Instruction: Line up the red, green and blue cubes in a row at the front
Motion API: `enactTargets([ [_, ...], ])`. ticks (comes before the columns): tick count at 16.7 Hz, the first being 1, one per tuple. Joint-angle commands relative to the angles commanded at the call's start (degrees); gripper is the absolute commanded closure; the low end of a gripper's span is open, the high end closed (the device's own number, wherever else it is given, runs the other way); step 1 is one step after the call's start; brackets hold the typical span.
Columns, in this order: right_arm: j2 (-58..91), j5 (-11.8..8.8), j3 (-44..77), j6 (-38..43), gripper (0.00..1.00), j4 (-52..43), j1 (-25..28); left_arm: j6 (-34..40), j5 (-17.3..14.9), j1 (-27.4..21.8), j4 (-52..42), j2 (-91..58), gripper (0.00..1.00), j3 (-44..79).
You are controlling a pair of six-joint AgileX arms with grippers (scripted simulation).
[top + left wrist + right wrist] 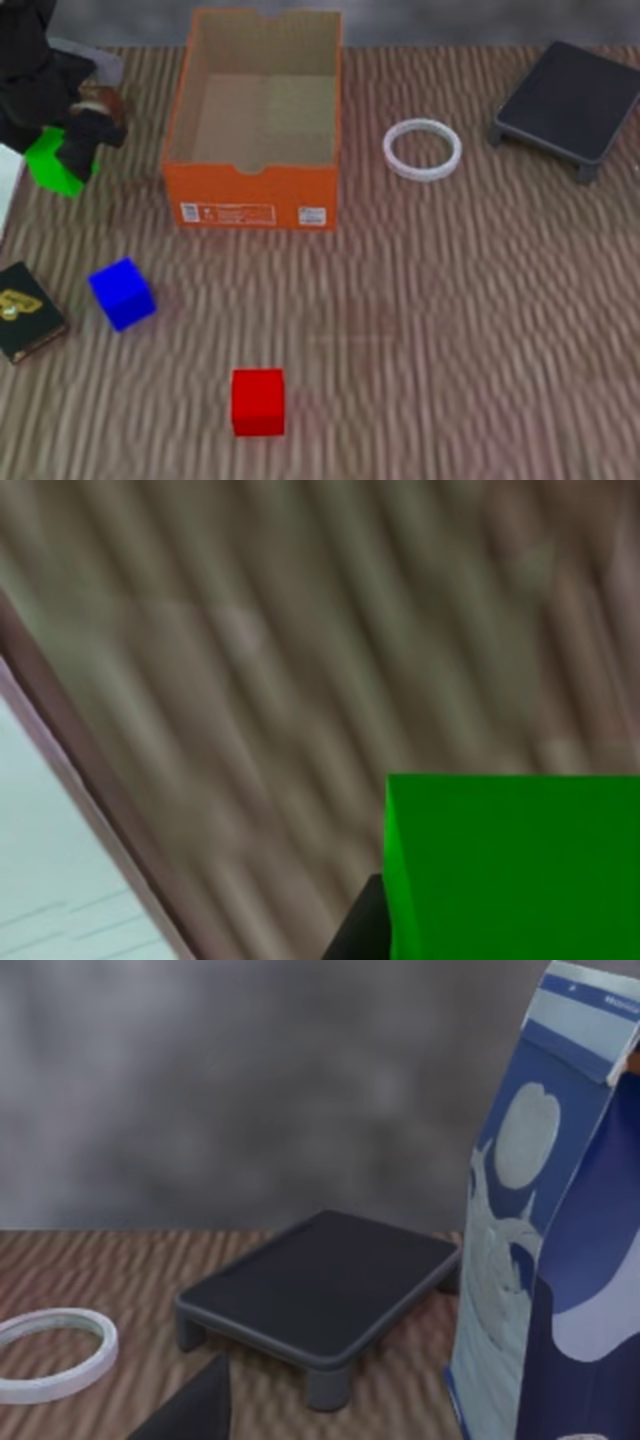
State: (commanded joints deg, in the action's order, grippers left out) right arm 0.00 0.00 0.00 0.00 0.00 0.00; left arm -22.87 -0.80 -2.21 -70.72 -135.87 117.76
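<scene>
left gripper holds the green cube near the desk's left edge; it should carry it level to the front edge, beside the red cube.

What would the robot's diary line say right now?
left gripper: at green cube, far left | blue cube: front left | red cube: front | right arm: out of top view
</scene>
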Motion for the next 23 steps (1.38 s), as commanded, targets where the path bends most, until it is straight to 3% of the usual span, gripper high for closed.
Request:
enactTargets([
  [3, 0.0, 0.0, 0.0, 0.0, 0.0, 0.0, 0.0, 2.0, 0.0, -1.6, 0.1, 0.5, 1.0, -0.7],
  [6, 0.0, 0.0, 0.0, 0.0, 0.0, 0.0, 0.0, 9.2, 0.3, -6.9, 0.8, 2.4, 1.0, -3.5],
  [10, 0.0, 0.0, 0.0, 0.0, 0.0, 0.0, 0.0, 25.5, 0.7, -18.0, 2.4, 7.1, 1.0, -10.4],
  [17, 0.0, 0.0, 0.0, 0.0, 0.0, 0.0, 0.0, 61.7, 1.2, -39.9, 5.9, 17.5, 1.0, -25.5],
  [20, 0.0, 0.0, 0.0, 0.0, 0.0, 0.0, 0.0, 71.2, 1.6, -46.8, 7.6, 21.6, 1.0, -30.4],
  [23, 0.0, 0.0, 0.0, 0.0, 0.0, 0.0, 0.0, 75.1, 1.9, -50.0, 8.6, 23.8, 1.0, -32.8],
])
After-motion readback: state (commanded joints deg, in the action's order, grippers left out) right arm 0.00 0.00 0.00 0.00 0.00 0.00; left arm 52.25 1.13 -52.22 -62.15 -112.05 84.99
